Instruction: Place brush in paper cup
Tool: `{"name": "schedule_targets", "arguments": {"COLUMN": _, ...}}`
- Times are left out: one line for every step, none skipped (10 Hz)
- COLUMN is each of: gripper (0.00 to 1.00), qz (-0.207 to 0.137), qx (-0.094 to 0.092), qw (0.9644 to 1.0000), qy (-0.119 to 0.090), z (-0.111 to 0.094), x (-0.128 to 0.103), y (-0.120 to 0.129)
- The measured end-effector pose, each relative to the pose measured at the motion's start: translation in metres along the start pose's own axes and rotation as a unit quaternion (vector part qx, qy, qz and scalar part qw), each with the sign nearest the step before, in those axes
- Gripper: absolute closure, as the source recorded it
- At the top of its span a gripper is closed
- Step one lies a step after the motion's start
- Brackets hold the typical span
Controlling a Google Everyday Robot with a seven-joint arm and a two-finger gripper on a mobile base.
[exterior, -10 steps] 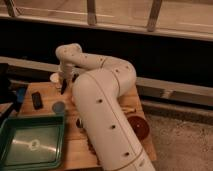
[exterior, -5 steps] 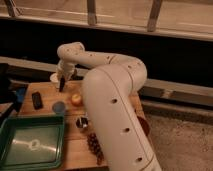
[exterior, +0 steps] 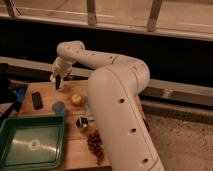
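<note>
Gripper: the gripper was at the far left part of the wooden table, reached there by the long white arm, and it pointed down.
Hold: the small dark upright piece was the gripper's own finger; the gripper was closed, but it could not be told whether it was around the brush.
Paper cup: the paper cup was just under the gripper; only a pale part of it showed, and the arm covered the rest.
Brush and cup: the brush could not be made out against the cup rim; it could not be told whether the tip was already inside or only above it.
Step in hand: the raising of the closed gripper near the cup, in what seemed to be the last part of the task.
Next move: it called for a short straight descent so that the tip stayed inside the rim, then letting go of the brush, and lifting away without pushing the light cup.
Nearby things: a flat black block, a small yellow fruit and a green tray lay on the table, apart from the cup.
</note>
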Motion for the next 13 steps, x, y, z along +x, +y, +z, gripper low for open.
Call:
{"name": "schedule_targets", "arguments": {"gripper": 1.00, "qz": -0.010, "qx": -0.004, "qw": 0.9999, "qy": -0.002, "z": -0.001, "x": 0.002, "y": 0.007}}
{"name": "schedule_targets", "arguments": {"gripper": 1.00, "qz": -0.025, "qx": -0.009, "qw": 0.9996, "qy": -0.003, "z": -0.002, "x": 0.006, "y": 0.022}}
{"name": "schedule_targets", "arguments": {"gripper": 1.00, "qz": -0.036, "qx": -0.014, "qw": 0.9993, "qy": -0.003, "z": -0.003, "x": 0.010, "y": 0.031}}
{"name": "schedule_targets", "arguments": {"gripper": 1.00, "qz": -0.042, "qx": -0.017, "qw": 0.9990, "qy": -0.003, "z": -0.003, "x": 0.013, "y": 0.036}}
{"name": "schedule_targets", "arguments": {"gripper": 1.00, "qz": -0.050, "qx": -0.020, "qw": 0.9985, "qy": -0.002, "z": -0.003, "x": 0.017, "y": 0.042}}
{"name": "schedule_targets", "arguments": {"gripper": 1.00, "qz": -0.057, "qx": -0.024, "qw": 0.9981, "qy": 0.000, "z": -0.002, "x": 0.021, "y": 0.048}}
{"name": "schedule_targets", "arguments": {"gripper": 1.00, "qz": -0.063, "qx": -0.027, "qw": 0.9977, "qy": 0.001, "z": -0.001, "x": 0.023, "y": 0.054}}
{"name": "schedule_targets", "arguments": {"gripper": 1.00, "qz": -0.068, "qx": -0.030, "qw": 0.9972, "qy": 0.002, "z": 0.000, "x": 0.027, "y": 0.060}}
{"name": "schedule_targets", "arguments": {"gripper": 1.00, "qz": -0.071, "qx": -0.032, "qw": 0.9969, "qy": 0.002, "z": 0.000, "x": 0.028, "y": 0.062}}
{"name": "schedule_targets", "arguments": {"gripper": 1.00, "qz": -0.072, "qx": -0.035, "qw": 0.9968, "qy": 0.003, "z": 0.000, "x": 0.028, "y": 0.063}}
{"name": "schedule_targets", "arguments": {"gripper": 1.00, "qz": -0.072, "qx": -0.039, "qw": 0.9966, "qy": 0.005, "z": 0.002, "x": 0.029, "y": 0.063}}
{"name": "schedule_targets", "arguments": {"gripper": 1.00, "qz": -0.070, "qx": -0.045, "qw": 0.9965, "qy": 0.009, "z": 0.005, "x": 0.030, "y": 0.064}}
{"name": "schedule_targets", "arguments": {"gripper": 1.00, "qz": -0.065, "qx": -0.052, "qw": 0.9964, "qy": 0.015, "z": 0.010, "x": 0.032, "y": 0.061}}
